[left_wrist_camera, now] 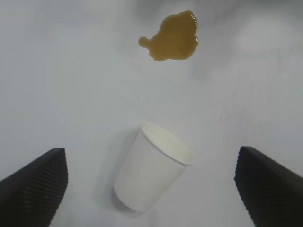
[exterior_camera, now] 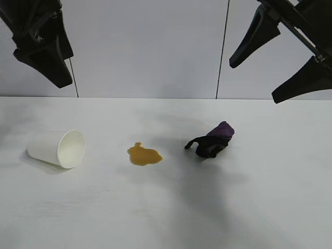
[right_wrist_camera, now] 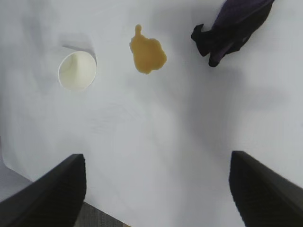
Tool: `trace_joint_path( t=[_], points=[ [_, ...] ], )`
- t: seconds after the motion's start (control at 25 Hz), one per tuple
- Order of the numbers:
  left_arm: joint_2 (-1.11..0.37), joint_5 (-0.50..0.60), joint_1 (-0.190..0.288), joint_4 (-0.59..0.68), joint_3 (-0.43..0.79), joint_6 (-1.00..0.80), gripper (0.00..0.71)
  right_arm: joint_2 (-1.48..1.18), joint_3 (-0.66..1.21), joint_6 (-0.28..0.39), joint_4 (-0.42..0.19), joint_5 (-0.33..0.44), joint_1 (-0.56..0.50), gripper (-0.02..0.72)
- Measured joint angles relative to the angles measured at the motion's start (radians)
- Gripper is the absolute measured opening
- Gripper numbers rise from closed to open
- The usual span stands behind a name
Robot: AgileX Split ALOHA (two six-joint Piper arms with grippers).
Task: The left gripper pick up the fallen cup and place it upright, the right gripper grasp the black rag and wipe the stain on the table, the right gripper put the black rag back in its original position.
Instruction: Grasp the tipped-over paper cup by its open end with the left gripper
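Note:
A white paper cup (exterior_camera: 56, 149) lies on its side at the table's (exterior_camera: 166, 212) left, mouth facing right. High above it hangs my left gripper (exterior_camera: 49, 67), open and empty; its wrist view looks down on the cup (left_wrist_camera: 151, 172) between the spread fingers (left_wrist_camera: 35, 182). An amber stain (exterior_camera: 143, 154) sits mid-table, also visible as the stain (left_wrist_camera: 173, 37) and the stain (right_wrist_camera: 147, 53). To its right lies the black rag (exterior_camera: 211, 141) with a purple patch, rag (right_wrist_camera: 234, 26). My right gripper (exterior_camera: 254, 80) hovers open, high at upper right, holding nothing.
A pale wall with two vertical seams (exterior_camera: 223, 49) stands behind the table. The table's edge (right_wrist_camera: 94, 210) shows in the right wrist view near one finger. Bare white tabletop lies in front of the cup, stain and rag.

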Motion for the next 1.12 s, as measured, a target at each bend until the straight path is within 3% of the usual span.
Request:
trace_joint_path(
  t=[0.28, 0.72, 0.92, 1.12],
  points=[
    [0.013, -0.029, -0.048, 0.162, 0.056, 0.125, 0.689, 0.0, 0.0, 0.0, 0.0, -0.01, 0.0, 0.568],
    [0.156, -0.11, -0.052, 0.183, 0.059, 0.237, 0.685, 0.0, 0.0, 0.0, 0.0, -0.024, 0.0, 0.568],
    [0.161, -0.105, -0.052, 0.187, 0.061, 0.32, 0.643, 0.0, 0.0, 0.0, 0.0, -0.035, 0.0, 0.568],
    [0.161, -0.137, -0.052, 0.218, 0.136, 0.336, 0.632, 0.0, 0.0, 0.0, 0.0, -0.042, 0.0, 0.568]
  ],
)
